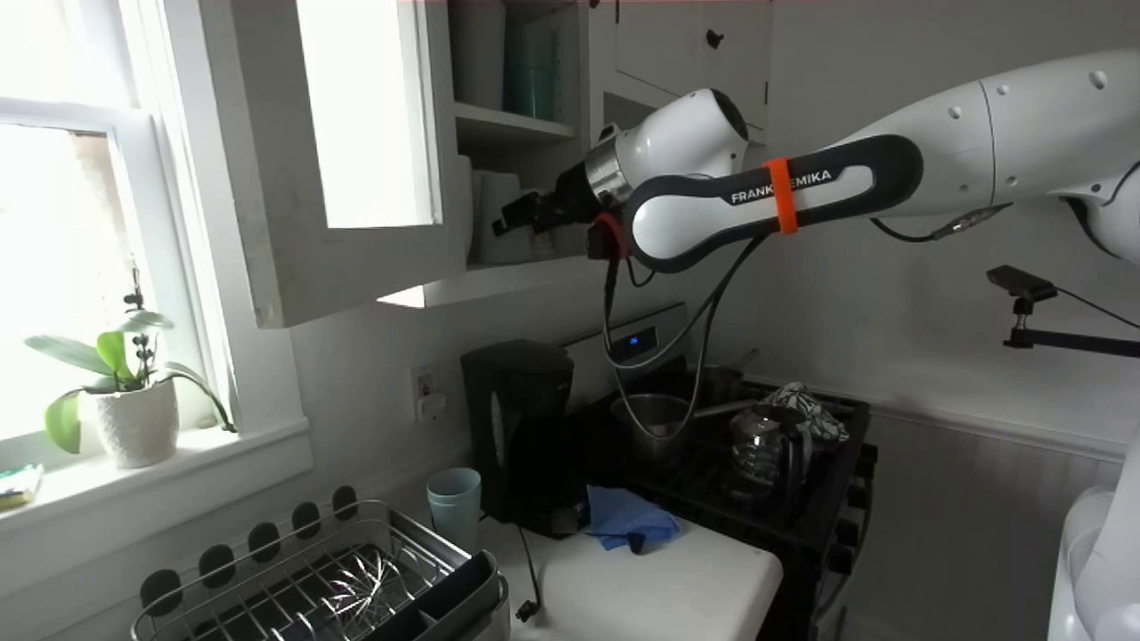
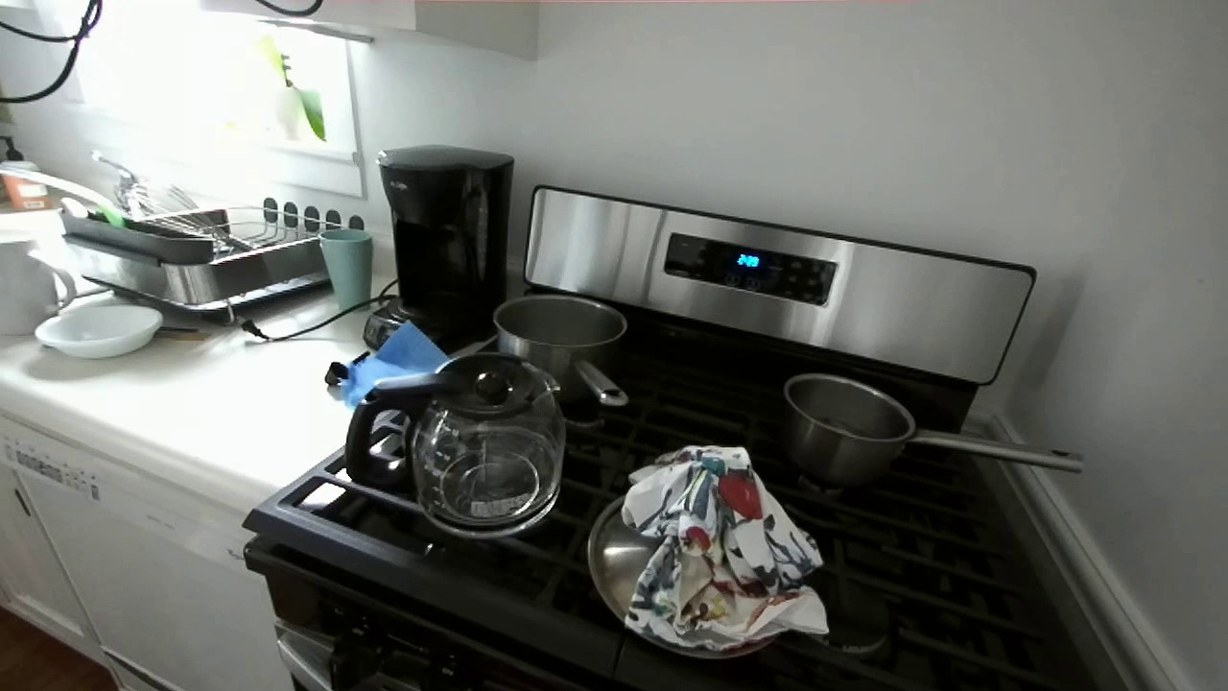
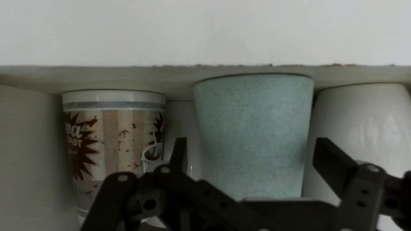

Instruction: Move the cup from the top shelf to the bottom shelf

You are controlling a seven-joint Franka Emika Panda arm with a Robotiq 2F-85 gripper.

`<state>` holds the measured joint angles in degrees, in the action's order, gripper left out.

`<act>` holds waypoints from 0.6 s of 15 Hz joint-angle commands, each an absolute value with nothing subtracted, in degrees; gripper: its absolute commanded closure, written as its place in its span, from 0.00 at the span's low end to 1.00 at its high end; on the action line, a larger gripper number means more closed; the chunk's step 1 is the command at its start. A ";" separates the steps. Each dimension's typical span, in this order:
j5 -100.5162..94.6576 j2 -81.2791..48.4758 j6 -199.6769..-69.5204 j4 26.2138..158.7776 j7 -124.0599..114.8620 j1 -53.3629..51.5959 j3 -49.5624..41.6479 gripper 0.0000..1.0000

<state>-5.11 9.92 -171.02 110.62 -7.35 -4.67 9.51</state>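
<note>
In the wrist view a pale green cup (image 3: 253,125) stands under the top shelf (image 3: 205,35), its rim close below that board. My gripper (image 3: 251,144) is open, one finger on each side of the cup with small gaps showing. Its base is hidden by the gripper. In an exterior view my gripper (image 1: 517,218) is in the compartment between the top shelf (image 1: 515,122) and the bottom shelf (image 1: 525,271). A pale cup (image 1: 500,196) shows beside it; I cannot tell if it is the same cup. Teal cups (image 1: 532,76) stand on the top shelf.
A patterned cup (image 3: 118,138) stands left of the green cup and a white cup (image 3: 362,125) right of it. The open cupboard door (image 1: 356,258) juts out at the left. Below are a coffee maker (image 1: 517,427), a dish rack (image 1: 383,525) and a stove with pots (image 2: 561,326).
</note>
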 commanded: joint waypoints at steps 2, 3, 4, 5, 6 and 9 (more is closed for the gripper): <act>-2.82 12.71 -162.55 109.53 -5.45 -5.53 8.46 0.00; -2.76 13.18 -160.68 109.22 -5.18 -5.58 8.35 0.00; -1.73 13.72 -158.87 109.01 -3.87 -6.28 7.88 0.00; -1.82 14.33 -156.66 108.66 -2.67 -6.45 7.71 0.00; -1.50 14.81 -154.91 108.23 -1.70 -6.68 7.54 0.00; 0.95 16.43 -148.67 106.24 1.16 -8.17 6.82 0.00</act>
